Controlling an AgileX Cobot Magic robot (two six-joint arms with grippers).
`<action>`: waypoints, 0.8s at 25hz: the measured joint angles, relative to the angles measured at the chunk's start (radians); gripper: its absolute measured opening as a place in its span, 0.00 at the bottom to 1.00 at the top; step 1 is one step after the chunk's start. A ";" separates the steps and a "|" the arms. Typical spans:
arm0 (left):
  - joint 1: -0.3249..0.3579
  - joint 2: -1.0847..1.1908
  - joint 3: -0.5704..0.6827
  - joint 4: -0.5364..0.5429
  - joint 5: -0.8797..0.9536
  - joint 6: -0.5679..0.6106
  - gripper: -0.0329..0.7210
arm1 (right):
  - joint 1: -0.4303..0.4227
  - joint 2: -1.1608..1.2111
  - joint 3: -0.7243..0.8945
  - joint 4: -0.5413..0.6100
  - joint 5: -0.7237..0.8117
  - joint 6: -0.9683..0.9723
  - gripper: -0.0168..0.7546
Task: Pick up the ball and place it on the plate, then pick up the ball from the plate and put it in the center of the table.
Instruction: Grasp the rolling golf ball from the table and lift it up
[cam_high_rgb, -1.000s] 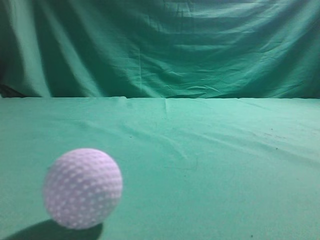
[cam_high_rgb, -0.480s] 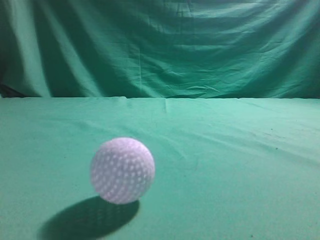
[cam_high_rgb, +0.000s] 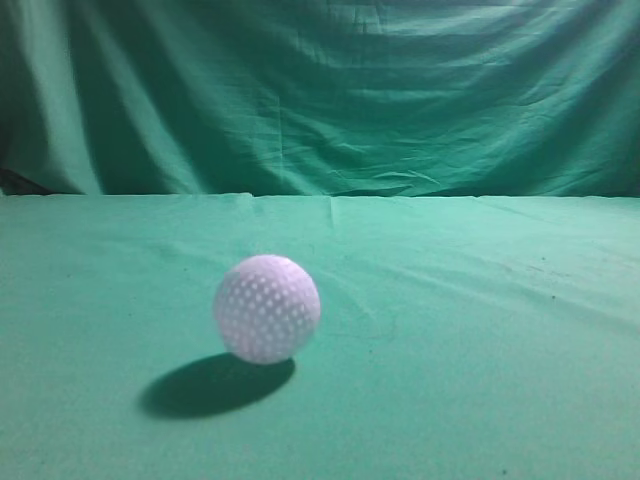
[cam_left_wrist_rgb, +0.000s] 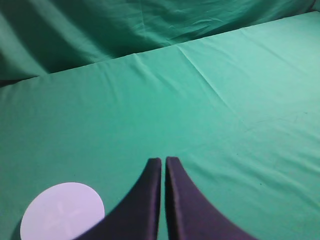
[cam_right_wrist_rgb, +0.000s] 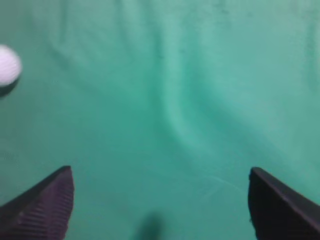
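Note:
The white dimpled ball sits on the green table, left of the middle in the exterior view, with its shadow to the lower left. It also shows small at the left edge of the right wrist view. The white ball shows at the lower left of the left wrist view. My left gripper is shut and empty above the cloth, right of the ball. My right gripper is wide open and empty, with the ball far to its left. Neither gripper shows in the exterior view.
A draped green cloth backdrop hangs behind the table's far edge. The cloth on the table has slight wrinkles.
The ball has moved from the near left of the exterior view to the right and farther from the camera, so it looks smaller now.

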 joint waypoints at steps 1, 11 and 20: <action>0.000 0.000 0.000 0.000 0.000 0.000 0.04 | 0.038 0.000 -0.014 0.002 0.002 -0.008 0.89; 0.000 0.000 0.000 0.000 0.000 0.000 0.04 | 0.299 0.228 -0.267 -0.002 -0.003 -0.025 0.89; 0.000 0.000 0.000 0.000 0.000 0.000 0.04 | 0.444 0.525 -0.470 -0.114 0.082 -0.012 0.82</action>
